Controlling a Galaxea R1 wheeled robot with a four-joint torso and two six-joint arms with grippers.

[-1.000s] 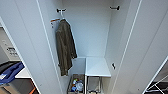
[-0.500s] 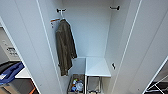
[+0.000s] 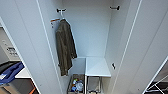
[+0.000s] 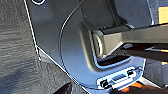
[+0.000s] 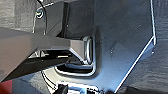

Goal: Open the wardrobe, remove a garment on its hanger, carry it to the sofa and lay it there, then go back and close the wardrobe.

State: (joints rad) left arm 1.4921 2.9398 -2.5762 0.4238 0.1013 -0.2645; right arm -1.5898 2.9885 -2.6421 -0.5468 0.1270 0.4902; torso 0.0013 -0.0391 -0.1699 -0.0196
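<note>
Here the wardrobe (image 3: pixel 95 35) stands open, both doors swung wide, seen from close in front in the head view. Nothing has shifted against the pictures of a second and half a second ago: the framing and every item sit as they did.

Left to right: past the left door's (image 3: pixel 27 45) edge lies something blue (image 3: pixel 10 72) on a white surface, low at the side. Inside, on the left, an olive jacket (image 3: pixel 64 48) hangs from a white hanger (image 3: pixel 62 18) hooked on a short dark bracket (image 3: pixel 60 10), close to the left wall; a small orange piece (image 3: pixel 55 20) sticks out just beside its shoulder. Below the jacket, on the wardrobe floor, sits a bin (image 3: pixel 76 85) with mixed small items. To its right a white shelf (image 3: pixel 97 67) fills the lower right corner, with a dark frame (image 3: pixel 93 84) under it. High on the right wall is a second dark bracket (image 3: pixel 114 8), bare. The right door (image 3: pixel 147 50) takes up the far side.

The sofa cannot be found here.

The wrist views show the robot's dark plate and bar over grey floor; whether either gripper's jaws are released or clenched I cannot tell.
</note>
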